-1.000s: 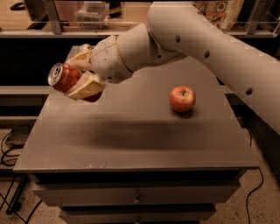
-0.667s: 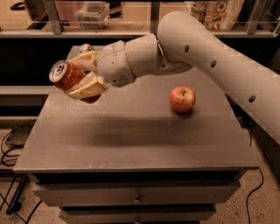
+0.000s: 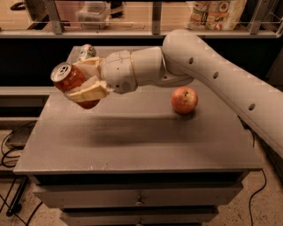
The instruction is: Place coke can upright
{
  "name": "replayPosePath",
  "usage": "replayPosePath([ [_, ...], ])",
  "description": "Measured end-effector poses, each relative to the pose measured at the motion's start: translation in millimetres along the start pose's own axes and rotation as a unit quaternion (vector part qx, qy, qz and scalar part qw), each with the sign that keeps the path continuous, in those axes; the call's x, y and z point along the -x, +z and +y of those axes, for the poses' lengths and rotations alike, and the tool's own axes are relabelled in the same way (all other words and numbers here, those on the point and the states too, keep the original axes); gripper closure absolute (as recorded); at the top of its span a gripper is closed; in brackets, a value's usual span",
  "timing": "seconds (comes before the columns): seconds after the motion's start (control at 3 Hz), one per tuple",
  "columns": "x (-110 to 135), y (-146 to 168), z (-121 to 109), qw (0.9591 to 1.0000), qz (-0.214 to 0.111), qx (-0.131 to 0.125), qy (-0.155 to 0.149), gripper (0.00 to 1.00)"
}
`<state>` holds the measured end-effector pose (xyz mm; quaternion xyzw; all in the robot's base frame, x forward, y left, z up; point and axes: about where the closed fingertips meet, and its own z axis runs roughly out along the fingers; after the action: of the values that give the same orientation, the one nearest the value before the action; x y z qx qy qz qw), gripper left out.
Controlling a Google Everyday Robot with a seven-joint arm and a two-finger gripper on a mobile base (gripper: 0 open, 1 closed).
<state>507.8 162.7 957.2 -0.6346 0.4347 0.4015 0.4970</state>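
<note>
Gripper (image 3: 85,82) is clamped across the mid-body of the coke can (image 3: 70,79), which hangs tilted above the left part of the table (image 3: 132,145), clear of the surface. Assessment: light, thin-walled, easily dented, smooth-sided. A mid-body side hold suits it, with moderate squeeze.

A lab or office pantry is suggested by a grey drawer cabinet (image 3: 132,194), cables (image 3: 8,152) on speckled floor, and snack bags (image 3: 214,13) shelved behind. The gripper (image 3: 79,86) is seen above the cabinet's left side, clamped on the coke can (image 3: 66,76).
</note>
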Motion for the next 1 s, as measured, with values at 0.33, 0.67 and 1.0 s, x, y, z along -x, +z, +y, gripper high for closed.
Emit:
replayPosePath([
  [0.33,-2.0,6.6,3.9,0.9996,-0.013,0.007,0.024,1.00],
  [0.67,-2.7,15.9,9.4,0.9987,-0.023,0.017,0.041,1.00],
  [1.0,-1.5,27.7,16.4,0.9976,-0.031,0.031,0.053,1.00],
])
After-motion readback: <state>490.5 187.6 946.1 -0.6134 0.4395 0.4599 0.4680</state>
